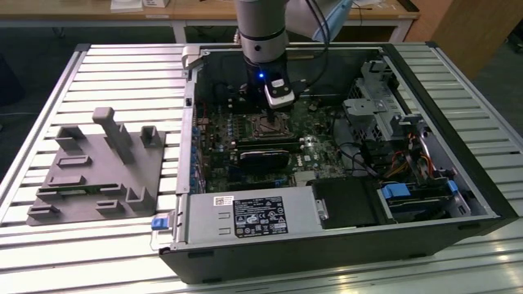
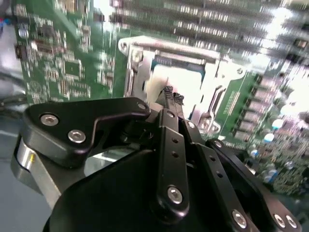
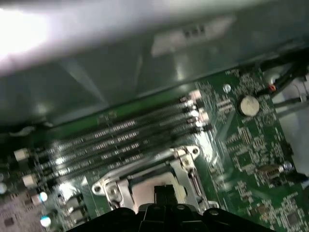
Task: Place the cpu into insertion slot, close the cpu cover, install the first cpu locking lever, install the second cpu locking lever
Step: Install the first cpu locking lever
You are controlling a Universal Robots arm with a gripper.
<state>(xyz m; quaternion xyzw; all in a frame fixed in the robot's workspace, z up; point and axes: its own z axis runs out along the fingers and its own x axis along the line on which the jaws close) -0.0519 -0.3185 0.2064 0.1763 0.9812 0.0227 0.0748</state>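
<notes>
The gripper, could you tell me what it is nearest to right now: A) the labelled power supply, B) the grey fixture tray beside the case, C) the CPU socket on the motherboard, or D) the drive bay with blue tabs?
C: in the exterior view the gripper hangs right above the insertion slot, and in the second wrist view its fingertips sit against the silvery cpu cover.

Gripper body blocks our look at the socket

In the second wrist view the gripper [image 2: 173, 96] covers the near half of the insertion slot [image 2: 179, 79], and we cannot tell whether its fingers touch the pale cpu [image 2: 186, 82] lying there. In the first wrist view the picture's edge cuts the slot off just past the cpu cover [image 3: 145, 176], whose near side we cannot see, and the memory slots [image 3: 120, 140] beyond the slot smear into streaks. In the exterior view the arm stands over the slot [image 1: 267, 125], too small for us to tell the locking levers' state.
</notes>
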